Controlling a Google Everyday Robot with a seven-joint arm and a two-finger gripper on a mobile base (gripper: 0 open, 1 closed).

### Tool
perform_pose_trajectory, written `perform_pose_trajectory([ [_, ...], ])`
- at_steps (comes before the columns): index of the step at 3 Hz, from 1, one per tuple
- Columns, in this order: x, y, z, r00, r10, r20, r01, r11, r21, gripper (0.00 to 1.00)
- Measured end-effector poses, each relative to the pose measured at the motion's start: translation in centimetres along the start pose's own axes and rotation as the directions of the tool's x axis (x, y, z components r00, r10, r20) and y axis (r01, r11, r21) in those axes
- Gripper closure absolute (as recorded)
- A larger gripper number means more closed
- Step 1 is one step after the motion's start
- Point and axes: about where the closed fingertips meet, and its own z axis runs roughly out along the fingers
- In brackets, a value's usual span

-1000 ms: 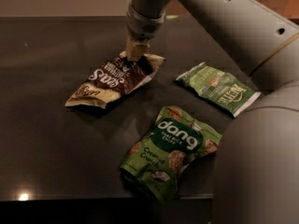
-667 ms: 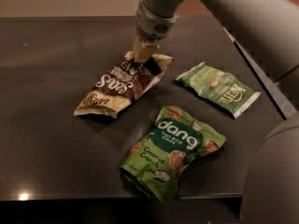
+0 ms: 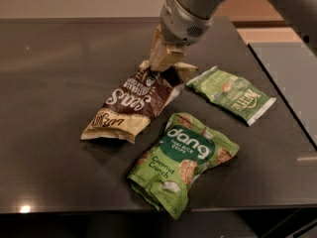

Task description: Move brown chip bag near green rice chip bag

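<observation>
Step in hand: placement. The gripper [image 3: 166,62], at 12 o'clock on the counter [image 3: 54,58], has its jaws clenched on the brown chip bag [image 3: 131,105], which lies just beside the green rice chip bag [image 3: 185,157], at that bag's 11 o'clock. Probable next move: lower, release.

Tan tool [image 3: 164,65] on brown chip bag [image 3: 131,105], green dang bag [image 3: 185,158] nearby

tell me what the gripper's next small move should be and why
Probably lower slightly and let go. The gripper is shut on the upper end of the brown chip bag, whose lower end hangs above the table. The bag's right edge already lies close beside the top of the green rice chip bag, with only a narrow gap between.
</observation>
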Motion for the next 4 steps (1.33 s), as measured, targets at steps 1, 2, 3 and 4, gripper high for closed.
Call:
perform_pose_trajectory([
  [1, -1.3, 1.8, -1.7, 0.999, 0.003, 0.046, -0.004, 0.9998, 0.018, 0.82],
  [2, -2.4, 3.3, -2.8, 0.997, 0.01, 0.083, -0.012, 0.9997, 0.022, 0.58],
  [3, -3.2, 4.3, -3.5, 0.992, 0.026, 0.12, -0.029, 0.9994, 0.018, 0.35],
  [4, -3.3, 4.3, -3.5, 0.993, 0.023, 0.12, -0.025, 0.9995, 0.021, 0.12],
])
